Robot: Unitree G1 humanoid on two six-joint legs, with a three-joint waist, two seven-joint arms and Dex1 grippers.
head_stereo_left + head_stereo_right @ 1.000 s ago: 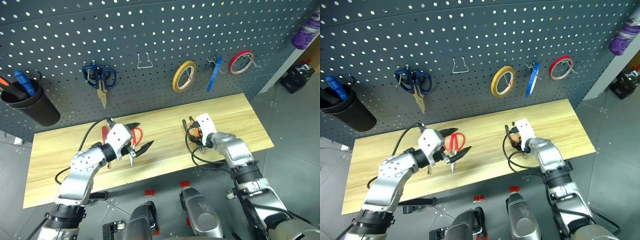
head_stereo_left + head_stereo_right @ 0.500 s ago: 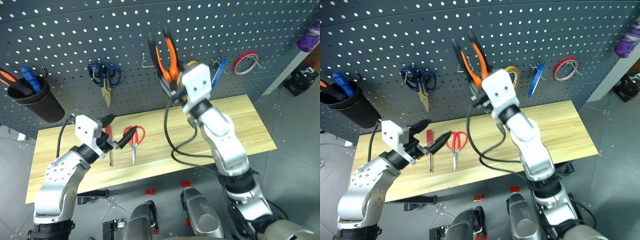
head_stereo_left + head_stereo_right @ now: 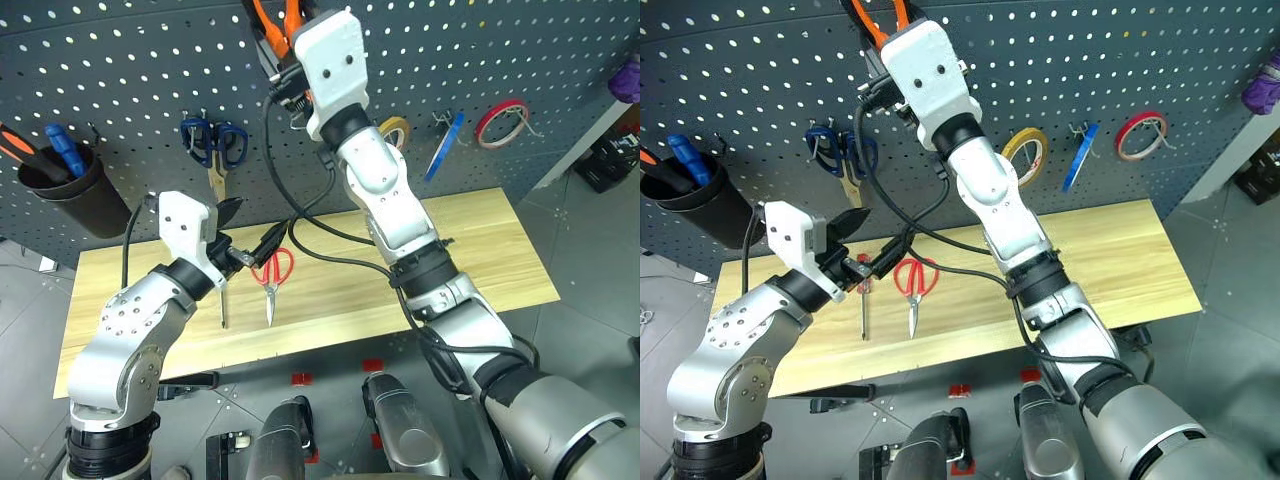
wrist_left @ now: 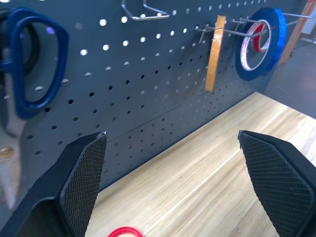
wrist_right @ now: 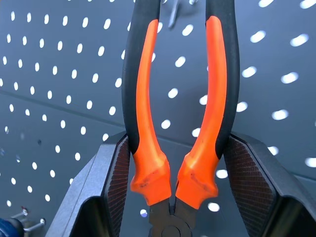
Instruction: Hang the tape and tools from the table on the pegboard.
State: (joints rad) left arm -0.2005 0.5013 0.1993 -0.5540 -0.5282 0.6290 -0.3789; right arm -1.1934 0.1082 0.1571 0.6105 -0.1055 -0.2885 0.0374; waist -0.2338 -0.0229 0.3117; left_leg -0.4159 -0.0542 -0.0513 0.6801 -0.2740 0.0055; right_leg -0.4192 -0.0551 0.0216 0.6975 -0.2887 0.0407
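Gripping the pliers (image 5: 180,123) by the base of their orange-and-black handles, the right gripper (image 5: 173,192) in its wrist view has its two fingers pinching the handles from both sides, and the handles run up past the fingers against the pegboard (image 5: 59,74).

From the left wrist, the left gripper (image 4: 173,168) has its fingers spread wide with nothing between them. Beyond them lies the table (image 4: 207,168), with a bit of red scissor handle (image 4: 123,232) at the near edge. On the pegboard hang the blue-handled scissors (image 4: 34,64), a yellow tape ring (image 4: 215,52) seen edge-on, and the blue tape (image 4: 264,42) on a hook with a red ring just behind it.

Through the head camera, the right gripper (image 3: 285,45) is raised high against the pegboard, the pliers' handles (image 3: 270,15) pointing up past the picture's top edge. The left gripper (image 3: 250,235) hovers open above the table, just over the red-handled scissors (image 3: 270,280) and the red-handled screwdriver (image 3: 222,295), which lie side by side on the wood. The blue tape (image 3: 443,145) hangs between the yellow ring (image 3: 397,130) and a red ring (image 3: 500,122). At the far left, a black cup (image 3: 65,195) on the pegboard holds orange- and blue-handled screwdrivers (image 3: 55,150).
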